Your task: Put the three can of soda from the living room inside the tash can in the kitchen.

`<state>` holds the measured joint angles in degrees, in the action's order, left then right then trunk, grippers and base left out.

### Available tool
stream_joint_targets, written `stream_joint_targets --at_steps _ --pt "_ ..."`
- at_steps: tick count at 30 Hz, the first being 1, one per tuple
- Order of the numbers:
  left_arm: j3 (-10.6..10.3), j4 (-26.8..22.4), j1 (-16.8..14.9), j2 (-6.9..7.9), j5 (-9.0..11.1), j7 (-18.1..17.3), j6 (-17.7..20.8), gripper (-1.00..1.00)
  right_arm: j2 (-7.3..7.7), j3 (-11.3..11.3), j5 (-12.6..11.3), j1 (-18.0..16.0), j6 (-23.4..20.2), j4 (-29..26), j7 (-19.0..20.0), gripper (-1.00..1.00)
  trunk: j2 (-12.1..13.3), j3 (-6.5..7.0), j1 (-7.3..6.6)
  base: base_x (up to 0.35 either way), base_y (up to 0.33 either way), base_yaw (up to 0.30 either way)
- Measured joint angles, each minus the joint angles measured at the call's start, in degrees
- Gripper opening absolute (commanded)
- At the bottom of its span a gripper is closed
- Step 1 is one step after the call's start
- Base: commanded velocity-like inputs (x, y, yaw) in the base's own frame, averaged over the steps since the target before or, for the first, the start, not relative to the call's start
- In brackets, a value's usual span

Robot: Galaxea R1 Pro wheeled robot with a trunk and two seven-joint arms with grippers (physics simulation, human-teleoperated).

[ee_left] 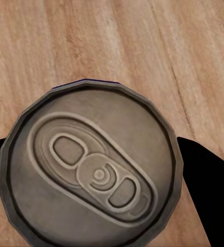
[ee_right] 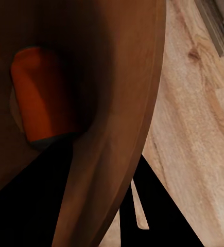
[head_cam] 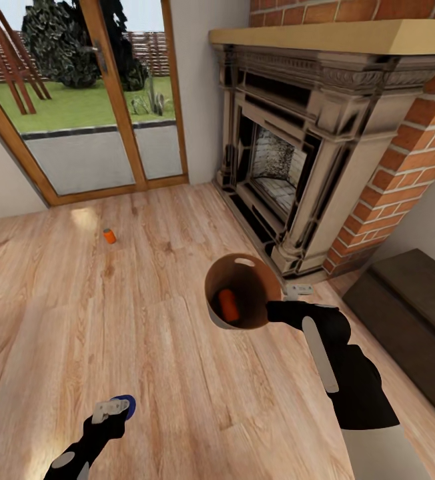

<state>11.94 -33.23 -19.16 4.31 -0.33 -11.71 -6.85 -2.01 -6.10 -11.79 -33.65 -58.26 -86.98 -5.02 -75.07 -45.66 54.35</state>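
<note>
Robot carries bin and can beside brick fireplace (head_cam: 377, 133).

The right gripper (head_cam: 285, 301) grips the trash can (head_cam: 254, 267) by its rim, fingertips partly hidden; one orange can (head_cam: 229, 305) lies inside. The left gripper (head_cam: 114, 407) is closed on a blue soda can (ee_left: 91, 167), mostly hidden in the head view. Another orange can (head_cam: 109, 235) lies on the wood floor (head_cam: 77, 313) near the glass doors (head_cam: 91, 100).

Open wood floor (head_cam: 151, 347) around stray orange can (head_cam: 109, 235); fireplace (head_cam: 291, 167) hard right.
</note>
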Motion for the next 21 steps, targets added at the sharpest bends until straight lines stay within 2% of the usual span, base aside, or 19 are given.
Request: stream_joint_targets --at_steps 21 --pt "0.0 -0.1 0.0 -0.01 0.0 0.0 0.0 -1.00 0.00 0.0 -0.1 0.0 0.0 0.0 0.0 -1.00 8.0 5.52 -4.40 0.000 0.000 0.000"
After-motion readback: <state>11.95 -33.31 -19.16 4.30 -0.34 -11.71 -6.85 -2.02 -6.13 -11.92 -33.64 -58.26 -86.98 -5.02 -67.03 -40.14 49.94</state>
